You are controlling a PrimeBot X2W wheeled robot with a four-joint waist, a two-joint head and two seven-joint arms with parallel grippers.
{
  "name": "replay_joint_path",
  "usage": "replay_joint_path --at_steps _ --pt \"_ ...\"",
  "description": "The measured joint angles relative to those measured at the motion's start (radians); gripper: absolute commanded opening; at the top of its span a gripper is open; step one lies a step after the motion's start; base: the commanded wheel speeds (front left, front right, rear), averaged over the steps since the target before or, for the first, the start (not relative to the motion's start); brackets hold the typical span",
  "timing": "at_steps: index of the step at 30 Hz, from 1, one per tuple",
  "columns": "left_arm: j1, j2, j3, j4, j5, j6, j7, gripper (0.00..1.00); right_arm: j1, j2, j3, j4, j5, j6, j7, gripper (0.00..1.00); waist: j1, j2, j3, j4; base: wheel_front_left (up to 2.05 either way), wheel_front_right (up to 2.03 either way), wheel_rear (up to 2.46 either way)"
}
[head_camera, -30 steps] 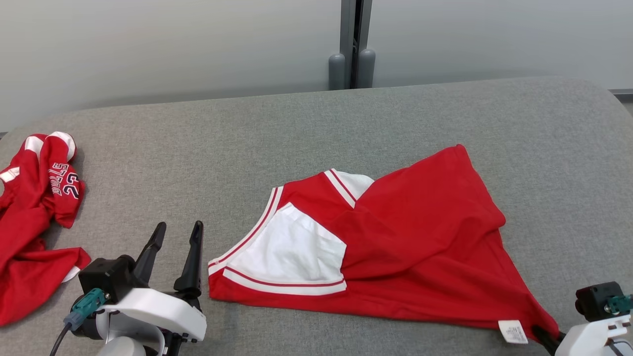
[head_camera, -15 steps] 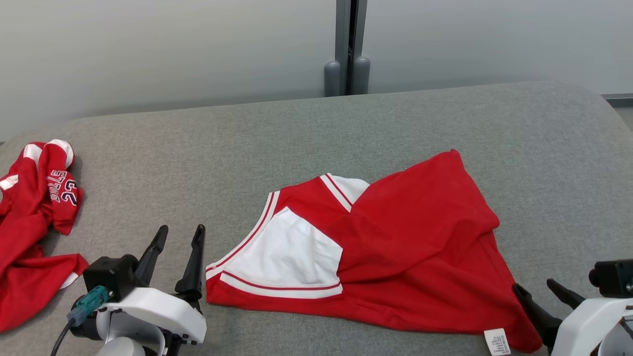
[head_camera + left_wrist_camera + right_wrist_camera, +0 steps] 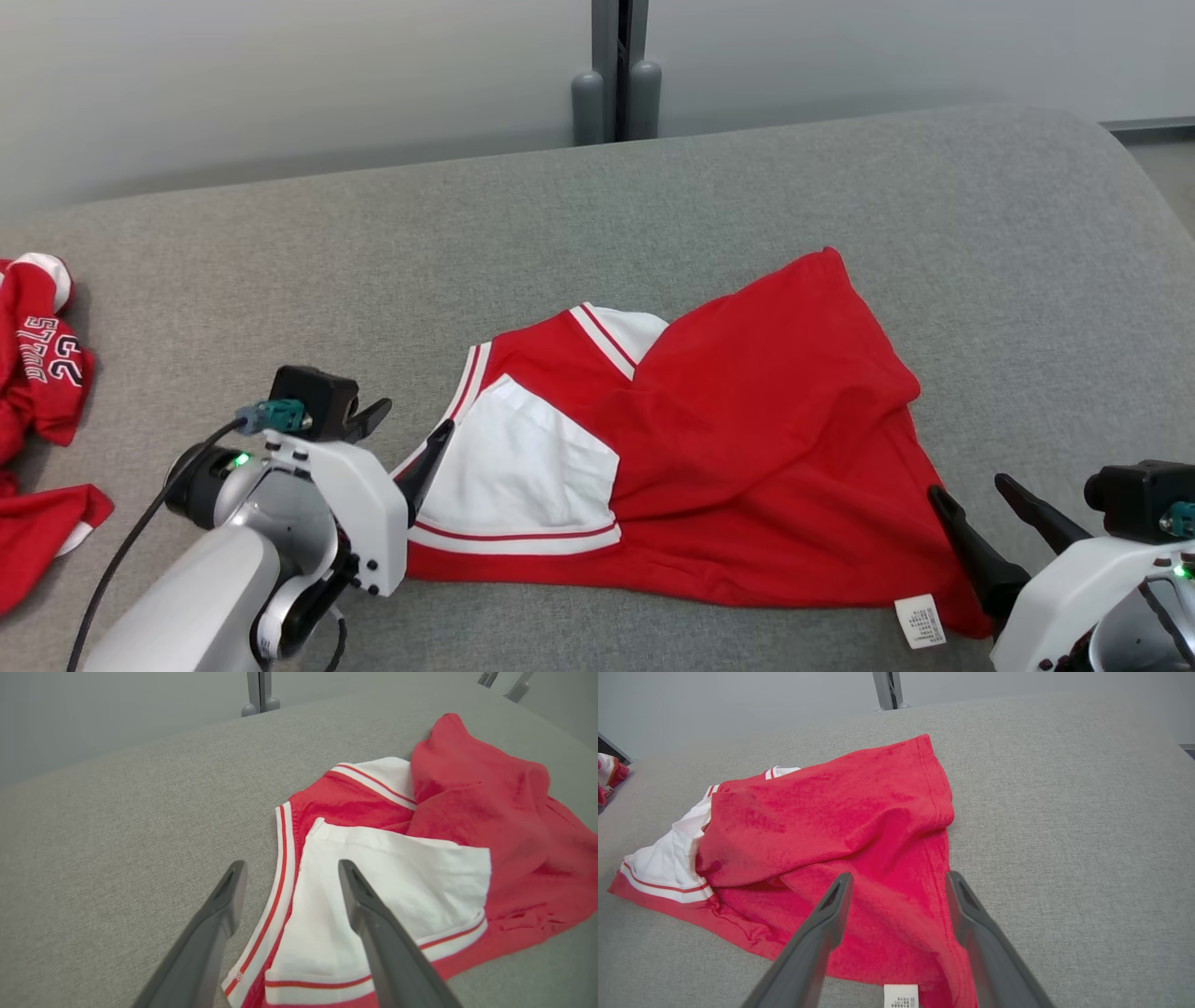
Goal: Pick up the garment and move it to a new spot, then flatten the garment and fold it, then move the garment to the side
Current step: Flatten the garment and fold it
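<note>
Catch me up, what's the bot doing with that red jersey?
The robot is setting up on the red and white jersey, which lies rumpled on the grey padded surface. Its left gripper is open, fingers straddling the striped trim at one end. Its right gripper is open at the opposite corner, beside the white label. Neither holds cloth yet; nothing is flattened or folded. A second red jersey sits bunched at far left.

Bright, even, soft light with faint shadows; wrist views bend at edges, near parts slightly blurred.
</note>
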Motion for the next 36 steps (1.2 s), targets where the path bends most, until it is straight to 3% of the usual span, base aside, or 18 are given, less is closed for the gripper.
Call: replay_joint_path --at_steps 6,13,19,20,21,23,26,28,36 --pt "-0.132 -0.013 -0.045 0.05 0.003 -0.049 0.131 1.0 -0.024 0.02 0.014 0.012 -0.01 0.0 -0.019 1.0 0.0 0.0 0.055 -0.037 0.0 0.0 0.0" --pt "-0.216 -0.03 -0.101 0.17 0.05 -0.094 0.163 1.0 -0.053 0.031 0.026 0.031 -0.016 0.0 -0.039 1.0 0.0 0.0 0.102 -0.09 0.0 0.0 0.0" --pt "-0.27 -0.047 -0.118 0.256 0.079 -0.104 0.147 1.0 -0.061 0.046 0.026 0.053 -0.024 0.0 -0.051 1.0 0.0 0.0 0.127 -0.117 0.0 0.0 0.0" --pt "-0.274 -0.05 -0.118 0.269 0.079 -0.104 0.147 0.92 -0.062 0.048 0.028 0.058 -0.024 0.0 -0.053 1.0 0.0 0.0 0.129 -0.12 0.0 0.0 0.0" --pt "-0.277 -0.051 -0.12 0.28 0.078 -0.105 0.151 0.92 -0.063 0.049 0.03 0.061 -0.024 0.0 -0.056 1.0 0.0 0.0 0.131 -0.123 0.0 0.0 0.0" --pt "-0.282 -0.053 -0.122 0.298 0.074 -0.112 0.15 0.62 -0.066 0.05 0.03 0.067 -0.024 0.0 -0.059 1.0 0.0 0.0 0.133 -0.127 0.0 0.0 0.0" --pt "-0.293 -0.062 -0.125 0.31 0.074 -0.114 0.146 0.31 -0.069 0.05 0.027 0.074 -0.024 0.0 -0.067 1.0 0.0 0.0 0.136 -0.129 0.0 0.0 0.0" --pt "-0.295 -0.065 -0.127 0.315 0.073 -0.116 0.143 0.02 -0.073 0.05 0.026 0.081 -0.024 0.0 -0.069 1.0 0.0 0.0 0.136 -0.128 0.0 0.0 0.0" --pt "-0.294 -0.082 -0.123 0.302 0.059 -0.121 0.104 0.0 -0.072 0.049 0.011 0.105 -0.023 0.0 -0.078 1.0 0.0 0.0 0.11 -0.114 0.0 0.0 0.0"
